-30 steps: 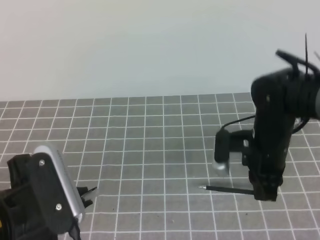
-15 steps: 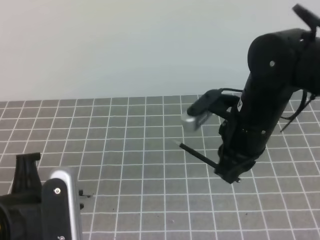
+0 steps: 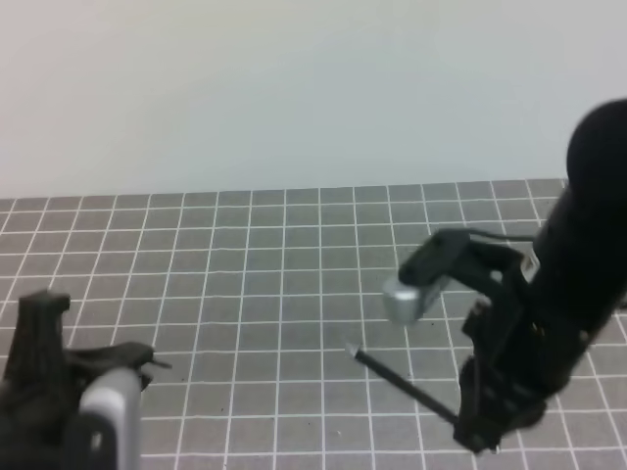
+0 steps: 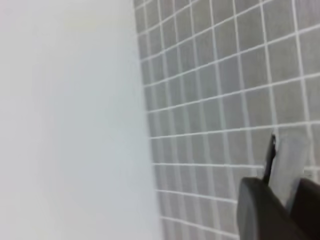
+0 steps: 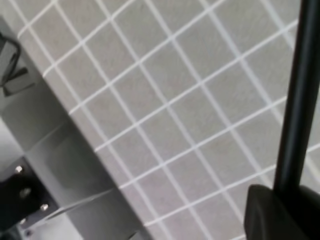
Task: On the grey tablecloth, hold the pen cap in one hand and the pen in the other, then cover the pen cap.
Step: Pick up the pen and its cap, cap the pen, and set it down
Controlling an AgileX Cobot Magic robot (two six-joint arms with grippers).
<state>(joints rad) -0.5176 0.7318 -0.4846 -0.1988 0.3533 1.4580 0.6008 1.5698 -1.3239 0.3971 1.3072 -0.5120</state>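
Since a second ago the pen [image 3: 400, 384] has been lifted off the grey tablecloth [image 3: 245, 264] and carried from flat to a slanted pose, and the right arm has been swung lower and nearer to the camera in the high view. The left arm has also been turned, so that its front now points up and to the right.

The pen is grasped at its rear end by the right gripper [image 3: 477, 431], whose jaws are clenched on it. The shaft is held above the grey tablecloth, tilted, with the silvery tip up and toward the left gripper [image 3: 137, 357]. In the right wrist view the pen [image 5: 299, 95] is seen as a black rod rising from the right gripper [image 5: 280, 212].

A thin dark piece [image 4: 270, 156] is seen projecting above the dark fingers [image 4: 260, 212] in the left wrist view. Whether it is the pen cap cannot be told, nor whether the left gripper is closed on anything. The left gripper is kept well apart from the pen, to its left.
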